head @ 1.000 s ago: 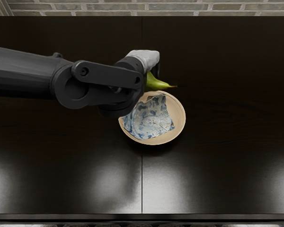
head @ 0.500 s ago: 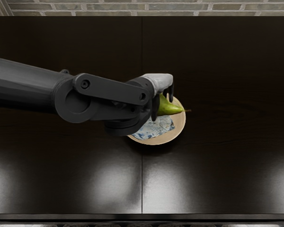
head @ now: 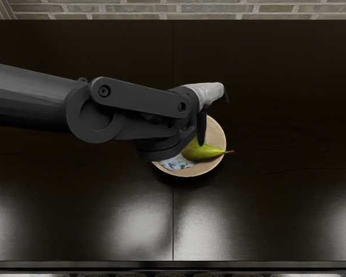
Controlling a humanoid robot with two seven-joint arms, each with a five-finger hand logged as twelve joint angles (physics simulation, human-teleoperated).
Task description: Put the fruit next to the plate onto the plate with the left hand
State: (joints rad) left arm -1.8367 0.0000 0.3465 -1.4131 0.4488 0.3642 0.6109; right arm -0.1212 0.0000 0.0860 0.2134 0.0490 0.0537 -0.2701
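Observation:
A green pear point(head: 205, 152) lies on its side on the tan plate point(head: 220, 137), stem pointing right. The plate holds a crumpled blue-and-white cloth and sits mid-table, mostly hidden under my forearm. My left hand point(head: 212, 118) hovers over the plate's far side, just above the pear. Its fingers are spread: one dark finger point(head: 200, 131) points down toward the pear's top and another reaches out to the right. Nothing is held between them. The right arm does not show.
The dark table point(head: 277, 196) stretches around the plate on all sides. A brick wall point(head: 173, 8) runs along its far edge. My bulky left forearm point(head: 104, 112) covers the table's left-middle part.
The hand carried the pear from behind the plate to over it. The pear has now dropped onto the plate, and the fingers have opened away from it.

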